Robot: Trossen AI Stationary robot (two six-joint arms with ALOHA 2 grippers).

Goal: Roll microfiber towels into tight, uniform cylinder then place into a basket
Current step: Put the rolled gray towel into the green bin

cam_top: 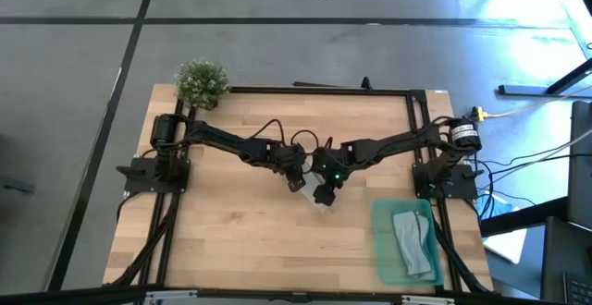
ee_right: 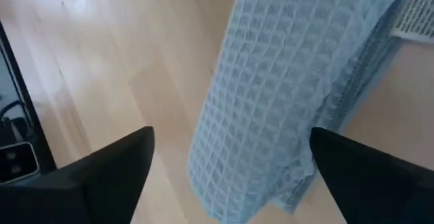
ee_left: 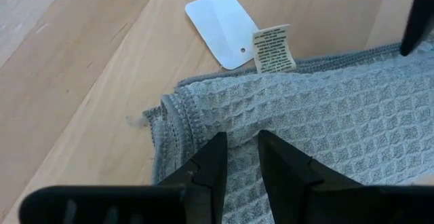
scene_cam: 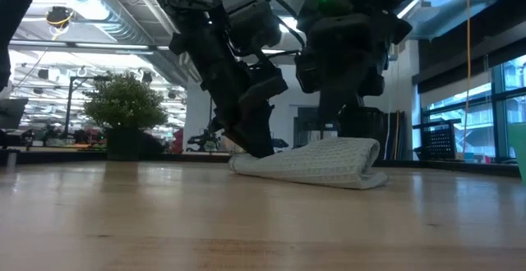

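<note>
grey waffle-weave towel (ee_left: 339, 129) folded flat, left claw (ee_left: 241, 153) pinching its edge, right claw (ee_right: 230, 163) spread wide over it

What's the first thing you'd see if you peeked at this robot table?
The two dark arms meet at the middle of the table over a folded grey towel: the left gripper pinches its edge, while the right gripper straddles it with fingers wide apart. Next, the green basket at the table's right front corner, already holding a rolled towel.
</note>
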